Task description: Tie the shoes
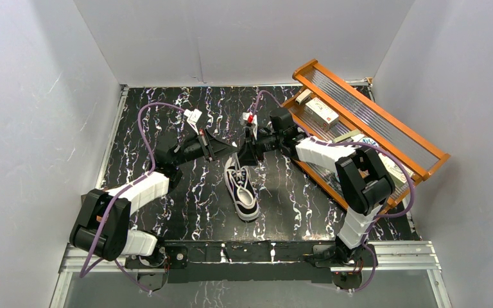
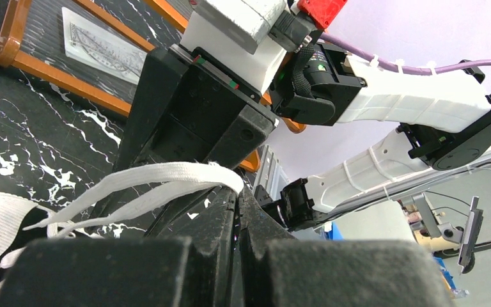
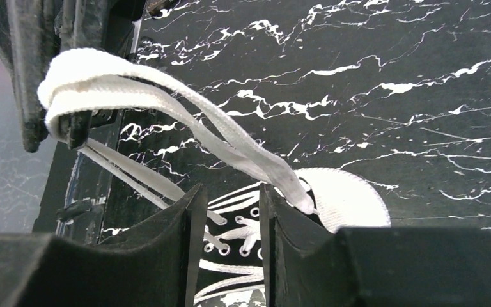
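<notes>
The shoe (image 1: 242, 190) is a black low-top sneaker with a white toe cap (image 3: 351, 198), lying mid-table with its toe toward the arms. My left gripper (image 2: 238, 199) is shut on a folded loop of white lace (image 2: 166, 176), held up above the shoe. In the right wrist view that loop (image 3: 89, 70) runs down from the left gripper's fingers (image 3: 35, 96) to the shoe, passing just beyond my right gripper's fingertips. My right gripper (image 3: 230, 199) hovers open above the eyelets (image 3: 238, 231), with nothing between its fingers.
An orange wooden-framed rack (image 1: 367, 122) holding small boxes lies tilted at the back right, close behind the right arm. White walls enclose the black marbled table (image 1: 167, 212) on three sides. The two grippers stand almost touching over the shoe.
</notes>
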`<action>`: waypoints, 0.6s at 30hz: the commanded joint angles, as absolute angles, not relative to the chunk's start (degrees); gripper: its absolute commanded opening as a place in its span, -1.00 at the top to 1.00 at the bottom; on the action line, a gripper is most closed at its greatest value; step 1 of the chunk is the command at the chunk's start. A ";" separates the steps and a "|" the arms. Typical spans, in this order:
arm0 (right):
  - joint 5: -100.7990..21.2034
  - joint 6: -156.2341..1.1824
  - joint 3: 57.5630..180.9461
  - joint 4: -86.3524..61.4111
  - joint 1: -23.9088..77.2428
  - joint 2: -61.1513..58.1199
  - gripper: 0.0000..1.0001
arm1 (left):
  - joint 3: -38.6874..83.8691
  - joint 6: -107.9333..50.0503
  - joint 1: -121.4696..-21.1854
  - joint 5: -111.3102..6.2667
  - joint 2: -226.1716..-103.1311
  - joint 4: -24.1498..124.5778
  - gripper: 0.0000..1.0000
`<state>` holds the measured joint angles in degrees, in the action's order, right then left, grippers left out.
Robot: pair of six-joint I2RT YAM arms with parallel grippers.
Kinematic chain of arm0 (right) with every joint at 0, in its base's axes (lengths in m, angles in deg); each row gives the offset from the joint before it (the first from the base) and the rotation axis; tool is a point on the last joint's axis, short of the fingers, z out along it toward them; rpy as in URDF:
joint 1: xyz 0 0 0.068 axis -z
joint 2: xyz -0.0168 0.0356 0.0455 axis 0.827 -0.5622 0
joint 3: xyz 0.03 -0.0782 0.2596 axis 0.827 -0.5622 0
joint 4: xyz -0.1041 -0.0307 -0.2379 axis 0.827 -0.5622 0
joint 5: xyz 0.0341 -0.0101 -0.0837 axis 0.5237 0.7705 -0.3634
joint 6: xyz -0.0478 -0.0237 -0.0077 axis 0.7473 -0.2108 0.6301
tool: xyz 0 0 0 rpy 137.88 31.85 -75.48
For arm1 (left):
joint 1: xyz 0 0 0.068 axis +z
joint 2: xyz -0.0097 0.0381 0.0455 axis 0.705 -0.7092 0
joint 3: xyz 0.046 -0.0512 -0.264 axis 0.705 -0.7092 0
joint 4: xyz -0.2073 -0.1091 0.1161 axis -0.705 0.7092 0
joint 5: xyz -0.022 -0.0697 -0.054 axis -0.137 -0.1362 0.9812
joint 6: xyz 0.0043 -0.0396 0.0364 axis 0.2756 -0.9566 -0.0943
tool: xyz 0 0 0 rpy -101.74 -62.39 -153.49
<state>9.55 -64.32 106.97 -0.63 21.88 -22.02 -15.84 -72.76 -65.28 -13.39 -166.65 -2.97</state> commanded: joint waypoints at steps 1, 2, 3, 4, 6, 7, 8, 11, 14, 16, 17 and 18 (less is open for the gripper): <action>9.85 -63.77 108.04 4.03 21.72 -22.03 0.10 | -13.32 -73.31 -64.95 -12.68 -165.47 -6.33 1.00; 9.82 -63.77 107.97 4.03 21.57 -22.16 0.10 | -13.43 -73.34 -65.00 -12.81 -165.38 -6.31 1.00; 9.43 -63.83 107.91 4.01 21.35 -22.27 0.09 | -13.50 -73.39 -64.96 -12.87 -165.30 -6.32 1.00; 8.80 -64.01 107.69 4.26 21.08 -22.36 0.08 | -13.58 -73.35 -64.96 -12.88 -165.21 -6.38 1.00; 7.23 -64.88 106.94 5.65 20.63 -22.56 0.04 | -13.72 -73.46 -64.96 -12.89 -165.02 -6.31 1.00; 5.23 -65.17 106.55 5.96 20.56 -22.56 0.05 | -13.76 -73.44 -64.97 -12.88 -164.89 -6.35 1.00; 4.06 -65.50 106.24 6.42 20.55 -22.44 0.04 | -13.80 -73.48 -64.96 -12.81 -164.69 -6.31 1.00; 1.27 -65.56 104.62 7.66 20.55 -21.35 0.03 | -14.04 -73.53 -64.98 -12.94 -164.25 -6.34 1.00; 0.55 -65.29 104.05 8.08 20.55 -20.98 0.04 | -14.57 -73.53 -65.02 -13.30 -164.04 -6.32 1.00; 0.20 -65.46 104.10 7.97 20.55 -21.58 0.06 | -14.79 -73.58 -65.01 -13.62 -163.91 -6.31 1.00; 0.37 -65.58 104.00 8.17 20.55 -21.87 0.06 | -14.85 -73.55 -65.04 -13.67 -163.87 -6.34 1.00; 0.60 -65.80 103.87 8.54 20.44 -22.06 0.06 | -14.95 -73.53 -64.97 -13.67 -163.74 -6.34 1.00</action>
